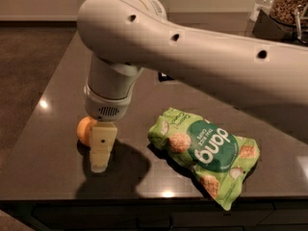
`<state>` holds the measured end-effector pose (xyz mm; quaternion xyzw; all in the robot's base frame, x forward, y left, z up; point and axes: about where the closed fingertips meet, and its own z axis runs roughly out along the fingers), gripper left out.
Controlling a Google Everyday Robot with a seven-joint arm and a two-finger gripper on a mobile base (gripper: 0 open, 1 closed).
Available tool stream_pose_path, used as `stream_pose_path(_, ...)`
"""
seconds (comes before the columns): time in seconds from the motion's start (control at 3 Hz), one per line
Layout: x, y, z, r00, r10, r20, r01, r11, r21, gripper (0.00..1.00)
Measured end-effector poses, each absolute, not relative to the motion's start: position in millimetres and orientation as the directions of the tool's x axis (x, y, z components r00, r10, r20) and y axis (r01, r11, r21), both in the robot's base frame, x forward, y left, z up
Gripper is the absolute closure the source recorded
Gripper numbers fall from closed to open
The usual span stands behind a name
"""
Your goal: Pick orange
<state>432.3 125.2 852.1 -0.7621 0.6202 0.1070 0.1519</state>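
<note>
Near the left front of the dark countertop (48, 143), my orange (84, 129) sits partly hidden behind the gripper (100, 154). It looks round, so I read no long axis. The gripper hangs at a tilt just beside it, low over the counter, and I cannot tell whether it is apart or together. A green rice chips bag (204, 150) lies to the right. At the back right, a clear jar (288, 4) holds brown granules.
</note>
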Motion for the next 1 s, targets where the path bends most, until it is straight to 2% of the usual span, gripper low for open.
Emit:
stream_pose_path(0.33, 435.2, 129.9, 846.2, 0.198, -0.916, -0.348, -0.980, -0.188, -0.065, 0.15)
stream_pose_path(1.0, 437.1, 129.0, 849.6, 0.165, -0.912, -0.374, -0.984, -0.176, -0.004, 0.61)
